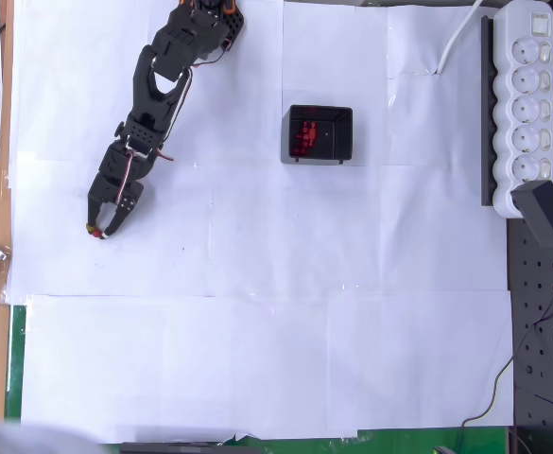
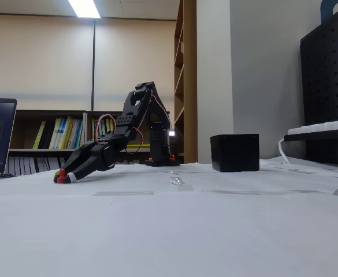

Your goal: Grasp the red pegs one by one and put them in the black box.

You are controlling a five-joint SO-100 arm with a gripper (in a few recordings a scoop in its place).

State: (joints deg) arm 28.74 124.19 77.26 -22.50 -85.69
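The black box (image 1: 319, 134) stands on the white paper right of centre, and several red pegs (image 1: 304, 138) lie inside it. In the fixed view the black box (image 2: 234, 152) shows its closed side, so its contents are hidden. My gripper (image 1: 102, 228) reaches down to the paper far left of the box. Its fingers converge at the tips on one small red peg (image 1: 94, 230). The fixed view shows the gripper (image 2: 61, 176) low at the table surface with the red peg (image 2: 62, 172) at its tip.
A long white power strip (image 1: 527, 104) runs along the right edge, with a black adapter (image 1: 545, 213) plugged in at its near end. A black pegboard (image 1: 545, 350) lies at the lower right. The table's wooden left edge (image 1: 0, 284) is close to the gripper.
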